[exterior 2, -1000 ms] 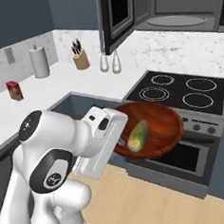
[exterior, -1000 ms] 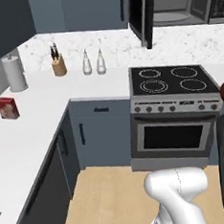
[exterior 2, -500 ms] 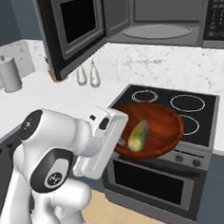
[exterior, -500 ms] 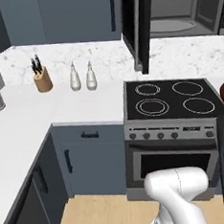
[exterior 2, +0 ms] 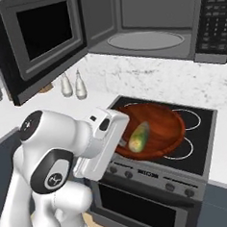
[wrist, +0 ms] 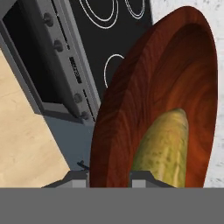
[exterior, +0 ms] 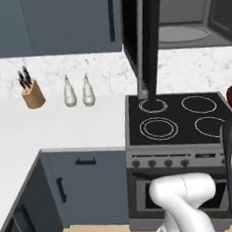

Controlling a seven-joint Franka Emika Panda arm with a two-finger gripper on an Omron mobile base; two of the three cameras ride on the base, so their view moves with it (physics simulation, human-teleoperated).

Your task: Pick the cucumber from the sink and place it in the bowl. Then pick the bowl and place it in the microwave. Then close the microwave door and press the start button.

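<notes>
Worktop of white stone runs along our left, carrying a wooden knife block and two pale bottles against the speckled wall. To their right we see the black four-ring stove. Above it the wide black microwave stands open, its black glass-windowed microwave door swung out to the left. We hold the shallow reddish-brown wooden bowl in the air before the stove, in front of the cavity and below it. The short yellow-green cucumber lies inside the bowl, near its middle. Our gripper has its jaws clenched on the bowl's near rim, one fingertip outside the wall and one inside, with the cucumber just beyond the inner one.
</notes>
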